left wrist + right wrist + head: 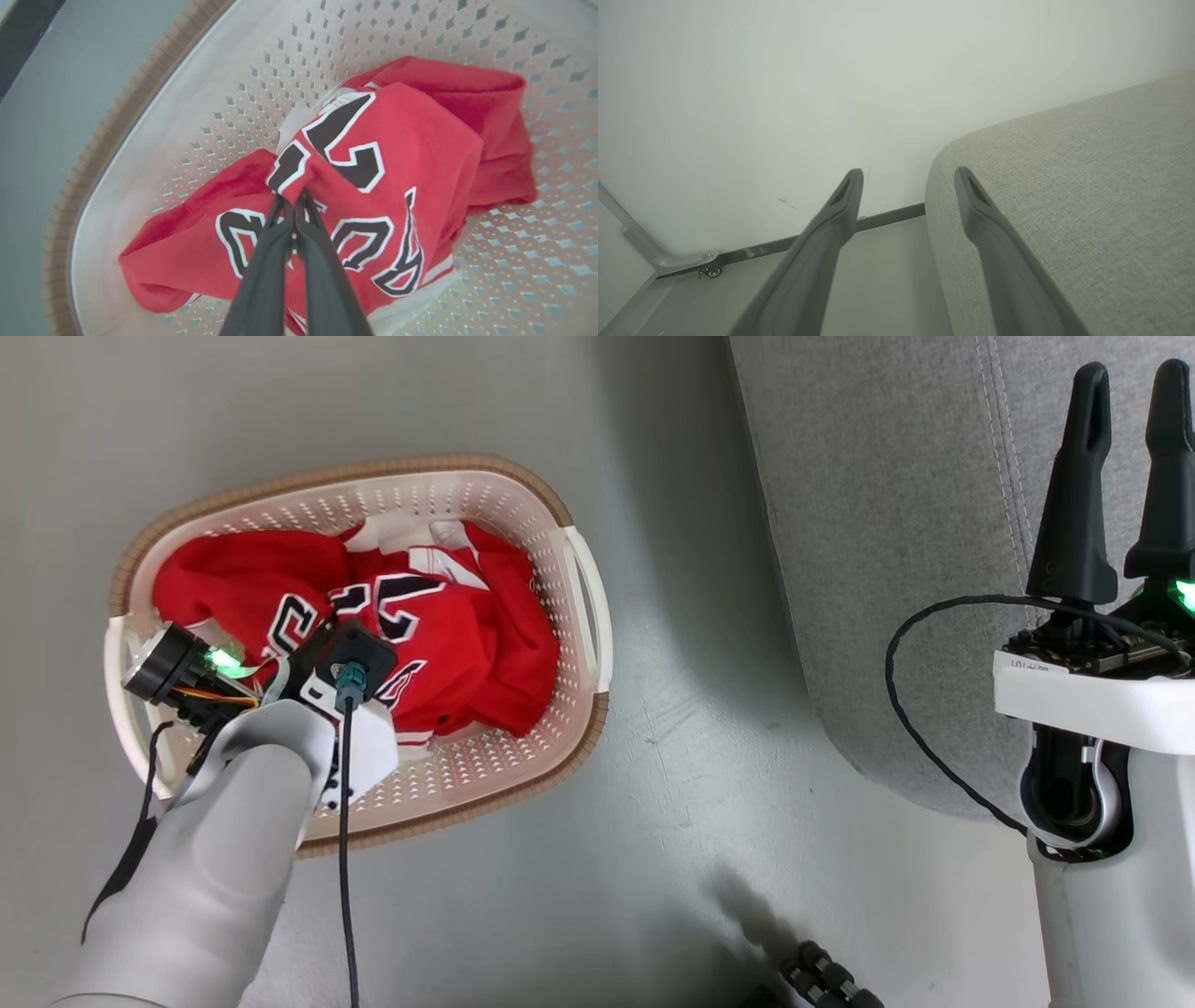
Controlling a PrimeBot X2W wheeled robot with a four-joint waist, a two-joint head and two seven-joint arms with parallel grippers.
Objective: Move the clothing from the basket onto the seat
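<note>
Left wrist view: the jersey (420, 154) is pinched by the left hand (294, 198) inside the basket (210, 84). The right hand (1131, 378) is held spread by the sofa (887, 523).

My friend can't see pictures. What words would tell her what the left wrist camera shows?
The left tool pinches a fold of a crumpled red jersey with black-and-white lettering. The jersey lies inside a cream basket with small holes and a brown rim.

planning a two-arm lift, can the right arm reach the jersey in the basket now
Probably not readily: the right gripper hangs open at the sofa, well apart from the basket, and the left gripper, shut on the jersey, sits in the way.
</note>
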